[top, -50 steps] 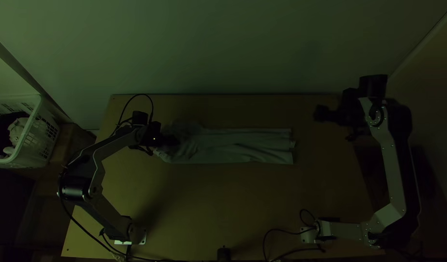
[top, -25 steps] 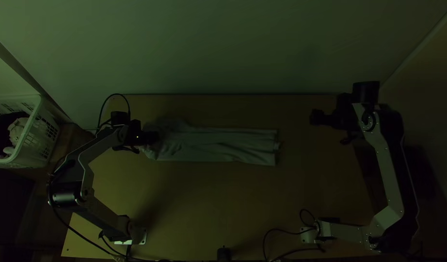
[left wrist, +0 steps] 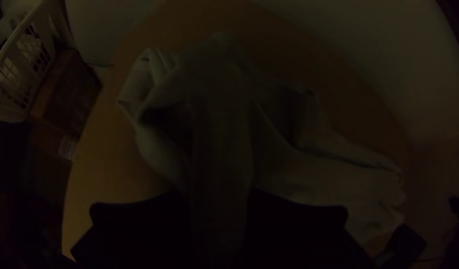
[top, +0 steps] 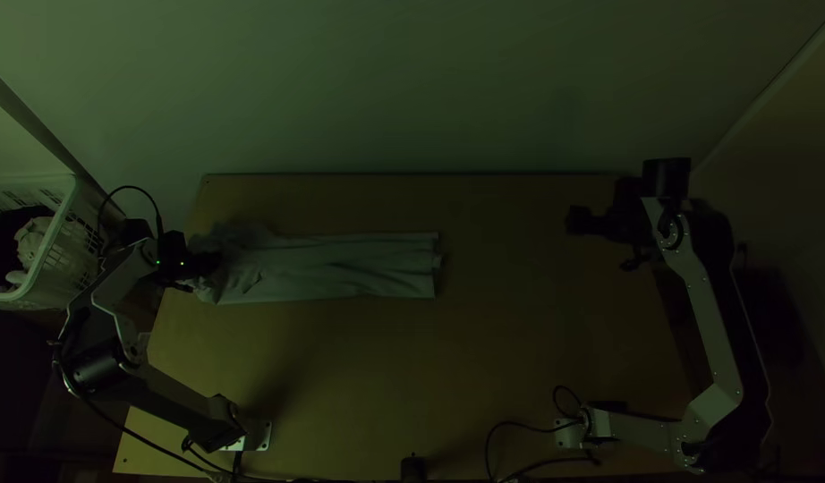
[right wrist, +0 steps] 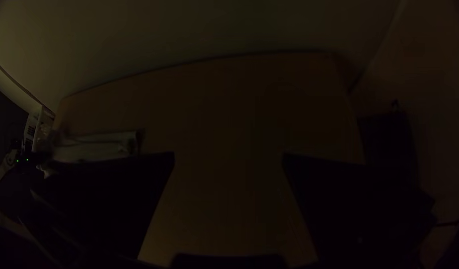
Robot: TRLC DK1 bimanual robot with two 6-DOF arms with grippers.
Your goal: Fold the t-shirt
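- The left gripper (top: 217, 261) has its two fingers clamped on the t-shirt (top: 345, 268); in the left wrist view the cloth runs up between them.
- Around that grip the cloth is bunched and rumpled, with loose folds to either side.
- From there the t-shirt lies in a long, narrow, layered strip with lengthwise creases, on the left and middle part of the wooden table (top: 484, 385), its far end pointing towards the right arm's side.
- Well apart from that end is the right gripper (top: 574, 221), over the table's right part, its fingers wide apart with nothing between them.
- Beyond the table's left edge stands a pale slatted basket (top: 74, 197) with dark and light cloth inside.
- Behind the table's far edge rises a plain pale wall (top: 412, 89).
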